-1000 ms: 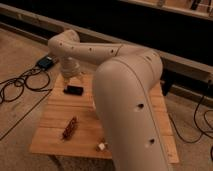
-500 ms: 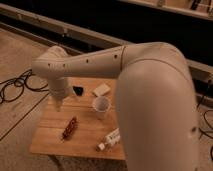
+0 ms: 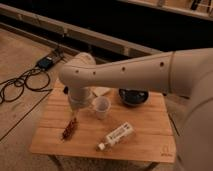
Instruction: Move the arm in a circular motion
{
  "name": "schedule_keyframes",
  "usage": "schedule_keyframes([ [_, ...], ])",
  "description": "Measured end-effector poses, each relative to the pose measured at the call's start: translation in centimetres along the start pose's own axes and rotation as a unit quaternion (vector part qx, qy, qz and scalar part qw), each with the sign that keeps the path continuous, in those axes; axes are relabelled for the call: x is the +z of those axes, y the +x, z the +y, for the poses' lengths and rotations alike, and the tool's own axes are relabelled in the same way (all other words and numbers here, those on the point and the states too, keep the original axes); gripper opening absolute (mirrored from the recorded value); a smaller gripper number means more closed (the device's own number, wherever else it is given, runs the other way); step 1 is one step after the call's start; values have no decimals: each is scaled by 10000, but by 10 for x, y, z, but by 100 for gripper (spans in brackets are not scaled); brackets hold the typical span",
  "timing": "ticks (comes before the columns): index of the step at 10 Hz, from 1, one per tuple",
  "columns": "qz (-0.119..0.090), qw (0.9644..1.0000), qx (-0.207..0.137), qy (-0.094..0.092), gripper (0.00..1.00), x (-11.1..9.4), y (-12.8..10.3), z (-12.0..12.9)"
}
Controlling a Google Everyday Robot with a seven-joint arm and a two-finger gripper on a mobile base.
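The cream-white arm (image 3: 135,72) reaches from the right edge across the wooden table (image 3: 145,142). Its rounded elbow (image 3: 77,70) bends down over the table's left half. The gripper (image 3: 78,106) is at the low end of the short wrist segment, pointing down just left of a white cup (image 3: 101,106) and above a dark brown snack (image 3: 70,128). The wrist hides most of the gripper.
A dark bowl (image 3: 133,96) stands at the back of the table, and a small bottle (image 3: 116,136) lies on its side near the front. A pale flat item (image 3: 103,91) lies behind the cup. Black cables (image 3: 22,85) and a power box (image 3: 47,62) lie on the floor to the left.
The elbow and wrist have swung from over the table's back left edge towards the right, and now stand over the table beside the cup. The table's things have not moved.
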Motion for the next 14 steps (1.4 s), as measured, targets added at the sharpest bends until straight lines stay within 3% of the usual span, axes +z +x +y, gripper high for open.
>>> schedule_keyframes([
  [2, -22, 9970, 767, 47, 65, -9, 20, -65],
  [4, 38, 9903, 1374, 203, 65, -16, 32, -127],
  [6, 14, 9819, 1854, 399, 65, -27, 24, -189],
  [7, 32, 9787, 2000, 460, 65, -31, 20, -209],
  [9, -49, 9710, 2310, 619, 65, -38, -13, -262],
  [11, -116, 9677, 2411, 722, 65, -41, -53, -288],
  [14, -200, 9710, 2209, 892, 65, -45, -120, -282],
])
